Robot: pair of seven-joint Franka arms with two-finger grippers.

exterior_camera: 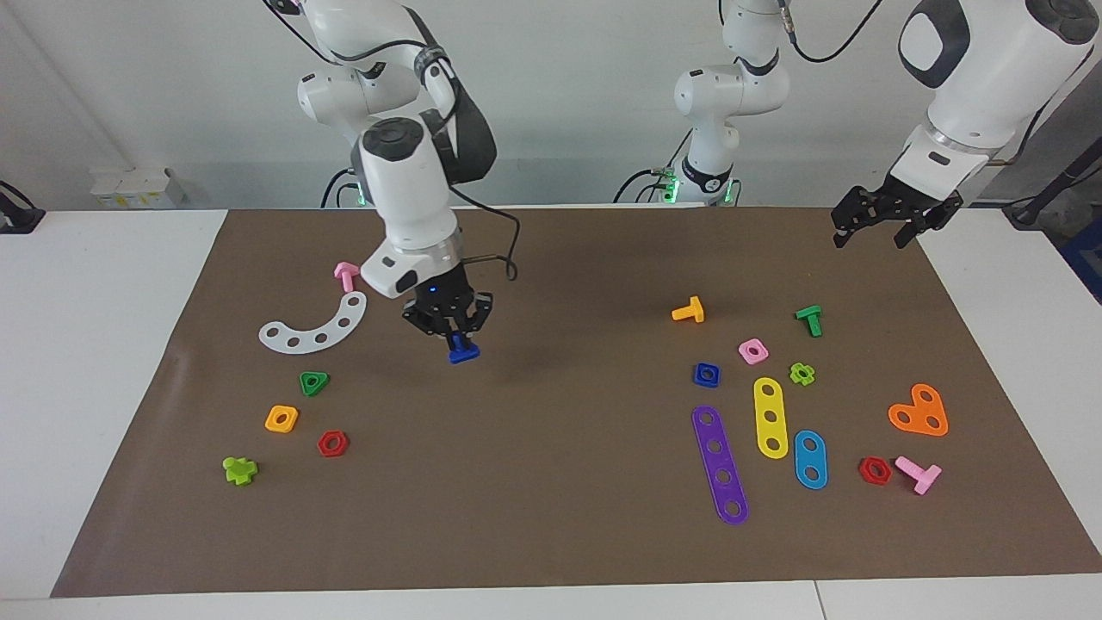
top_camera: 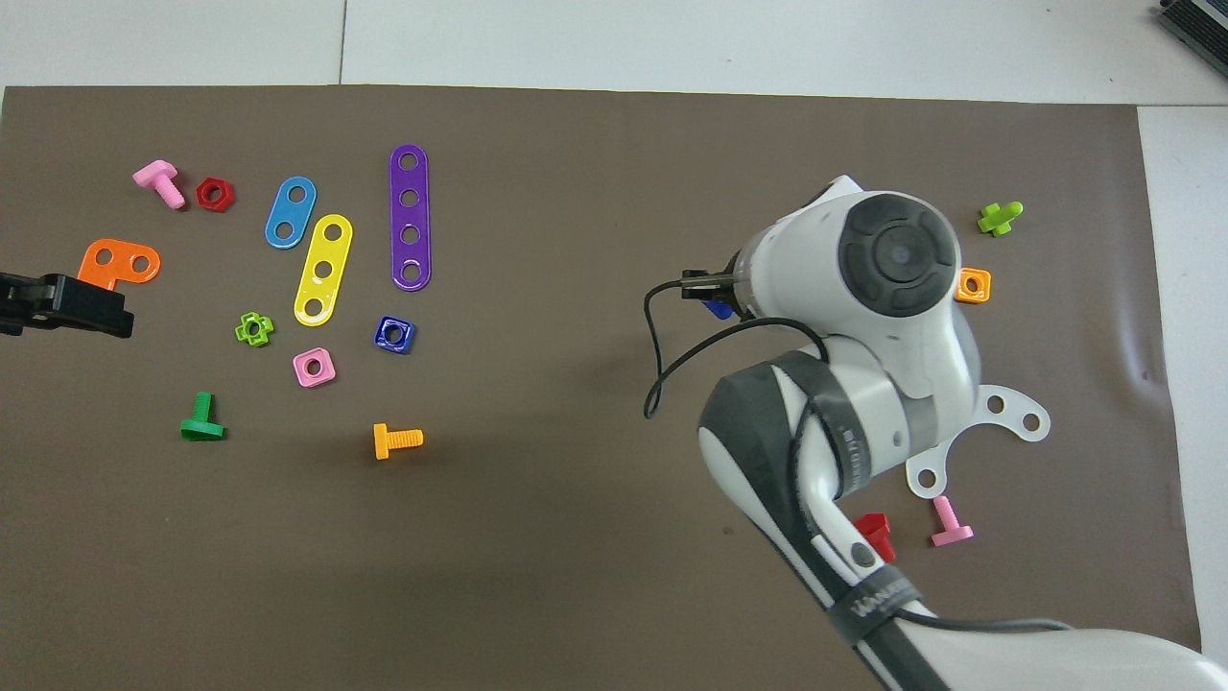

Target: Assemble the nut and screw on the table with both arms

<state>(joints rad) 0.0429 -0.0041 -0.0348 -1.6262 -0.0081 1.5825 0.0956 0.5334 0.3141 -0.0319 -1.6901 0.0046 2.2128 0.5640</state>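
My right gripper (exterior_camera: 458, 337) hangs above the brown mat of the table (exterior_camera: 560, 517), shut on the blue screw (exterior_camera: 463, 350), whose head points down. In the overhead view the arm hides most of the screw (top_camera: 717, 307). The blue square nut (exterior_camera: 706, 374) (top_camera: 394, 333) lies flat on the mat toward the left arm's end, beside a pink square nut (exterior_camera: 752, 350). My left gripper (exterior_camera: 891, 226) (top_camera: 59, 305) waits open and holds nothing, raised over the mat at its own end.
Around the blue nut lie an orange screw (exterior_camera: 689, 310), a green screw (exterior_camera: 809, 319), and purple (exterior_camera: 720, 463), yellow (exterior_camera: 770, 417) and blue (exterior_camera: 810, 459) strips. Toward the right arm's end lie a white curved strip (exterior_camera: 314, 325), a green triangular nut (exterior_camera: 313, 382) and an orange nut (exterior_camera: 281, 418).
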